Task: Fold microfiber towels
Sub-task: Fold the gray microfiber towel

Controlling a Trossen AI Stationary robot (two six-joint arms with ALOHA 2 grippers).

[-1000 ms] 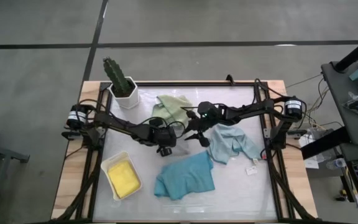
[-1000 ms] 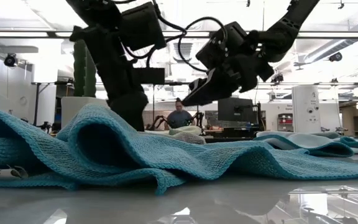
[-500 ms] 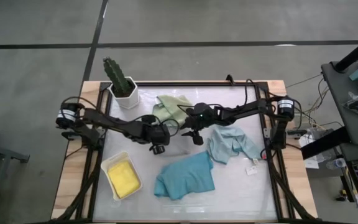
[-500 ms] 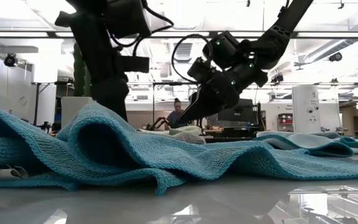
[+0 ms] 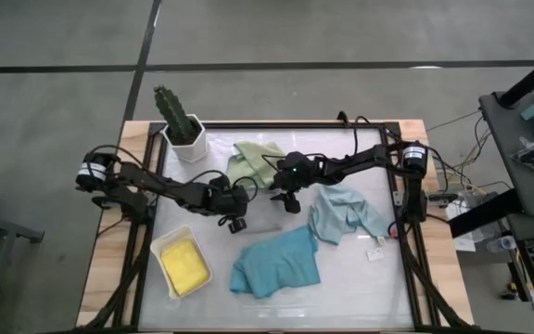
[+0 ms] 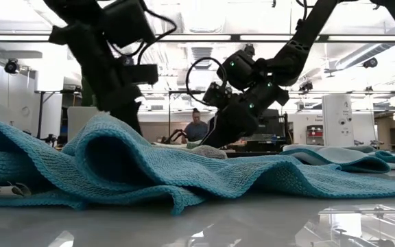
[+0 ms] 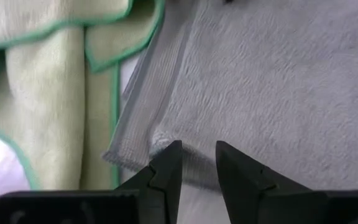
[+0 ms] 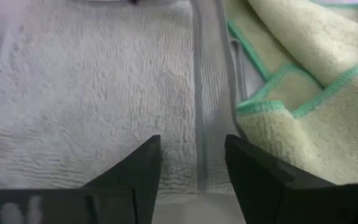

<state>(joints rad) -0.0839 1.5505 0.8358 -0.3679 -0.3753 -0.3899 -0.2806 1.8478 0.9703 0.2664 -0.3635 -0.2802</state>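
Presently I find both claws low over the grey towel (image 7: 278, 81) at mid-surface (image 5: 360, 288), beside the sage green towel (image 5: 256, 160). Left claw (image 7: 196, 163): narrow gap, tips at the grey towel's folded edge, grip not confirmed. Right claw (image 8: 191, 163): fingers parted, nothing between them, above the grey hem. Teal towel (image 5: 276, 263) lies nearer the front, pale blue towel (image 5: 341, 213) to its right, yellow towel (image 5: 184, 263) in the white tray (image 5: 167, 243).
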